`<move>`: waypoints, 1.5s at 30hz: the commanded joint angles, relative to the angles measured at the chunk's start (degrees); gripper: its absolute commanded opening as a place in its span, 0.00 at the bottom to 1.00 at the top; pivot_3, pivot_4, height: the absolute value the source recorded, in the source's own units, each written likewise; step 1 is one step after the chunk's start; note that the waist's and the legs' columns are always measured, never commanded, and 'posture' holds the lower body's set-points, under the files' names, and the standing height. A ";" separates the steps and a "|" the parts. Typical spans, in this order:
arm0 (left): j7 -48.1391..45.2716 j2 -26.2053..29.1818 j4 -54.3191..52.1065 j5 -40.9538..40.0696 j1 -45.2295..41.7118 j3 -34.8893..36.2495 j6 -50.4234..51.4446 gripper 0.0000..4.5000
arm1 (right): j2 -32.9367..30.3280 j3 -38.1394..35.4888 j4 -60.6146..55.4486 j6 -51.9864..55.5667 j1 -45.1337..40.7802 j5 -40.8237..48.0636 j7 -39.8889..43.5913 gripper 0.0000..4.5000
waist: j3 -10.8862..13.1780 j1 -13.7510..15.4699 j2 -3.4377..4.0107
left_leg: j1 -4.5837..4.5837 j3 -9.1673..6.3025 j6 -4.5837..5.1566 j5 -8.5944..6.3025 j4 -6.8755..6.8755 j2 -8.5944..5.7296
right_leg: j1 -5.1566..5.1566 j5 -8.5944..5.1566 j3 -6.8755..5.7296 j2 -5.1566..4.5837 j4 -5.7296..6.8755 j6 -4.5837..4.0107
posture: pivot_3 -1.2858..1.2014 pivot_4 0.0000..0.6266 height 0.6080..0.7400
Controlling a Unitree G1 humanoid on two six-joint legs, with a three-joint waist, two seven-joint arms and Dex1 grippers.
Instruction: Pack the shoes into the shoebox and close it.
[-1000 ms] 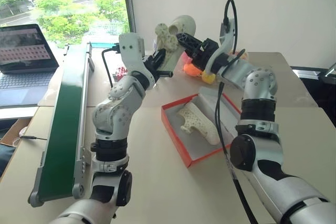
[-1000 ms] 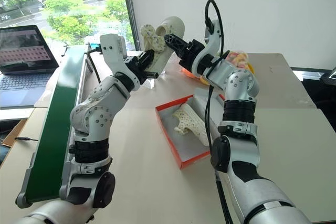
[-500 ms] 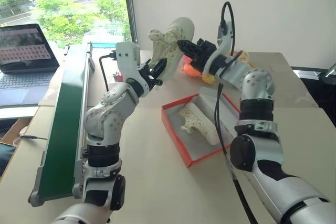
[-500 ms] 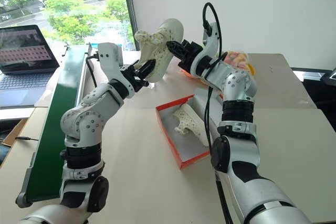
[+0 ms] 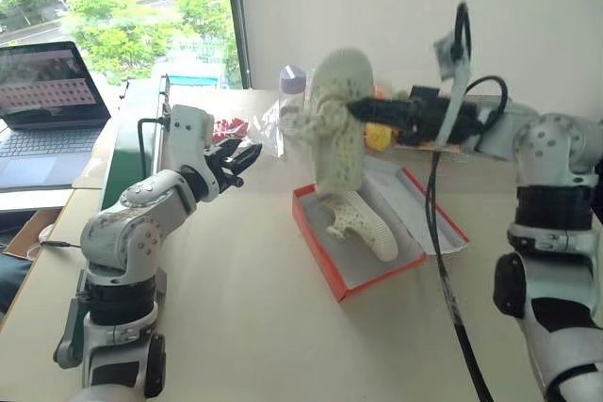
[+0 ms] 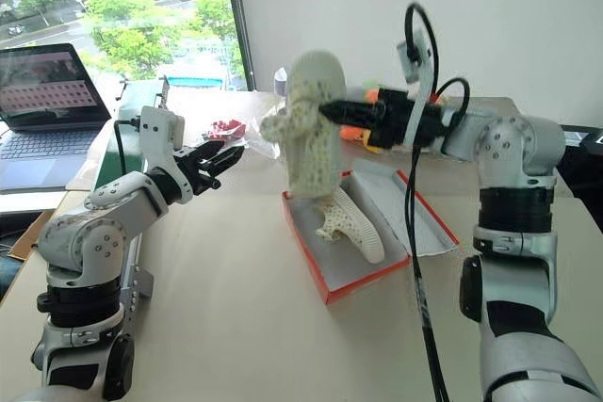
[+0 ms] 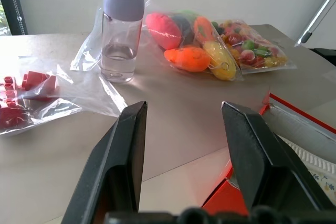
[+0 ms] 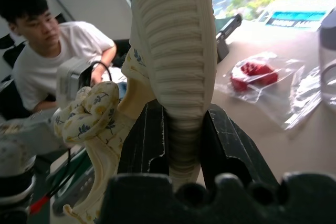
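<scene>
Above the far end of the shoebox [image 5: 325, 259], one cream shoe [image 5: 337, 120] hung almost upright in the air, its ribbed sole turned toward the right arm. The right tool [image 8: 178, 145] came in level from the right and pinched the shoe, one black finger on each side of its sole edge. The shoe's lower end seemed to hang just over the second shoe [image 5: 363, 223], though whether the two touched could not be told. That second shoe lay on its side inside the box, on the white lining, running diagonally along the tray. The red-orange box sat open on the table [image 5: 254, 308], with its lid [image 5: 429, 218] folded flat to the right.

The left tool [image 5: 240, 157] stood well apart to the left of the hanging shoe, with its fingers spread and nothing between them, pointing toward the box.

Behind the box, near the wall, stood a clear bottle with a lilac cap [image 7: 122, 32], and beside it a clear bag of colourful toy food [image 7: 210, 40]. A bag of red bricks [image 7: 26, 95] lay further left. A green conveyor belt [image 5: 132, 138] ran along the table's left edge, with an open laptop [image 5: 47, 101] beyond it. A person in a white shirt [image 8: 55, 64] sat in the background of the right wrist view.
</scene>
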 commanded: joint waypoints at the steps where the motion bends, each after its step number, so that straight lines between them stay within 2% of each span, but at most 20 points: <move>1: -0.98 -0.20 -0.60 0.88 -0.72 -1.80 -2.00 0.53 | -3.74 2.79 -4.17 0.03 2.55 2.08 10.81 0.10 | 0.01 0.01 -0.01 | 0.00 0.00 0.00 0.00 0.03 0.00 | 0.00 -0.03 0.01 0.00 0.02 0.06 | 0.52 0.24 1.00; 7: -0.84 -0.13 -0.37 2.42 -0.77 -2.08 -3.07 0.53 | -6.37 10.29 -2.09 -6.20 7.42 -3.54 20.51 0.10 | 0.01 -0.12 -0.01 | 0.12 0.02 -0.01 0.01 0.05 0.02 | 0.00 -0.07 0.12 0.06 0.14 0.12 | 0.52 0.24 1.00; 16: 0.60 -0.05 -0.27 4.08 -0.51 -0.40 -4.11 0.53 | -3.72 19.08 10.81 -16.44 4.76 -14.37 30.40 0.10 | 0.01 0.01 -0.02 | 0.14 0.07 -0.01 0.01 0.09 -0.03 | 0.00 -0.06 0.19 0.05 0.15 0.12 | 0.52 0.24 1.00; 30: 2.57 -0.09 -4.86 3.65 2.66 0.83 -1.50 0.53 | 2.19 22.25 31.29 -26.69 -5.34 -26.62 39.16 0.10 | 0.01 0.00 -0.02 | 0.13 0.07 -0.02 0.02 0.09 -0.02 | 0.00 0.16 0.16 0.05 0.19 -0.24 | 0.52 0.24 1.00; 40: 3.24 0.10 -5.99 3.82 2.94 1.05 -0.76 0.53 | 5.54 23.78 38.23 -31.35 -3.62 -33.46 38.36 0.10 | 0.01 -0.02 -0.02 | 0.15 0.07 -0.05 0.03 0.09 -0.03 | 0.00 0.17 0.16 0.04 0.23 -0.27 | 0.52 0.24 1.00; 45: 3.81 -0.17 -7.07 3.66 3.33 0.78 -0.26 0.53 | 6.41 21.30 39.62 -31.09 -3.26 -33.74 36.51 0.10 | 0.01 0.02 -0.02 | 0.17 0.07 -0.05 0.03 0.09 -0.03 | 0.03 0.17 0.16 0.04 0.23 -0.27 | 0.52 0.24 1.00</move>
